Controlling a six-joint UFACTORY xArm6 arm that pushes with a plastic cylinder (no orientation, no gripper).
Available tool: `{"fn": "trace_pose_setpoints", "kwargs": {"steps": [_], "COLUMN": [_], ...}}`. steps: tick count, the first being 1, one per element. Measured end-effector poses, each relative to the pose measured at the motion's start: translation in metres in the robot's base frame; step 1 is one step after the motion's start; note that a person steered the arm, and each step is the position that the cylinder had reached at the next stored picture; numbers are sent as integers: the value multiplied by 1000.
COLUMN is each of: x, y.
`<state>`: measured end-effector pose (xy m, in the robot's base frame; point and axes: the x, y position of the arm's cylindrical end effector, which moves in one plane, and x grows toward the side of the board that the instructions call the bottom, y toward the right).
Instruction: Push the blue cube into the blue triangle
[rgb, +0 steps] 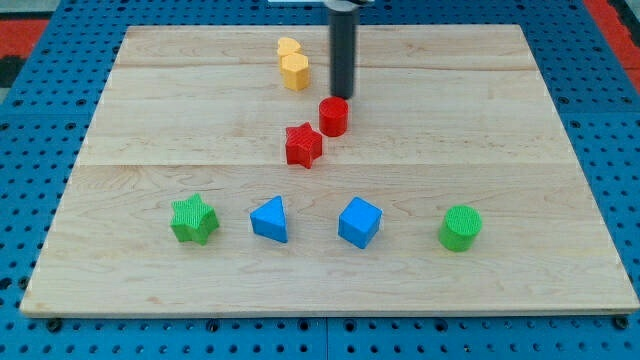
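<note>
Cube: the blue cube (359, 222) is sitting near the view's bottom of the counter (150, 120), turned so a corner is facing the view's bottom.
Triangle: the blue triangle (270, 219) is lying just to the view's left of the cube, in the same row, with a clear gap between them.
Row ends: a green star (193, 219) is sitting at the view's left end and a green cylinder (460, 228) at the view's right end.
My tip: my tip (343, 97) is standing toward the view's top, just above the red cylinder (334, 116); whether it is touching that block I cannot tell. It is sitting well apart from the cube.
Fingers: there are none on this rod, so nothing is spreading or pinching; the tip can only be pushing.
Others: a red star (303, 145) is lying below the red cylinder, and two yellow blocks (293, 66) are crowding together at the view's top.
Handling: the cube is looking light, stiff and likely to slide easily; being turned, it may be spinning off a push that is landing off-centre.
Contact spot: I am judging the cube's right-hand side, at mid-face, as the place to be pressing, driving toward the view's left.
Risk: the red blocks are standing between my tip and the cube, so the way down needs to be skirting them.
</note>
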<state>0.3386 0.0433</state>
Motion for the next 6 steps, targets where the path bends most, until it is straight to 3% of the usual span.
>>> {"fn": "trace_pose_setpoints", "kwargs": {"steps": [1,2,3,4,6], "x": [42,55,122,180,193], "y": [-20,-17,33,38,-27]}}
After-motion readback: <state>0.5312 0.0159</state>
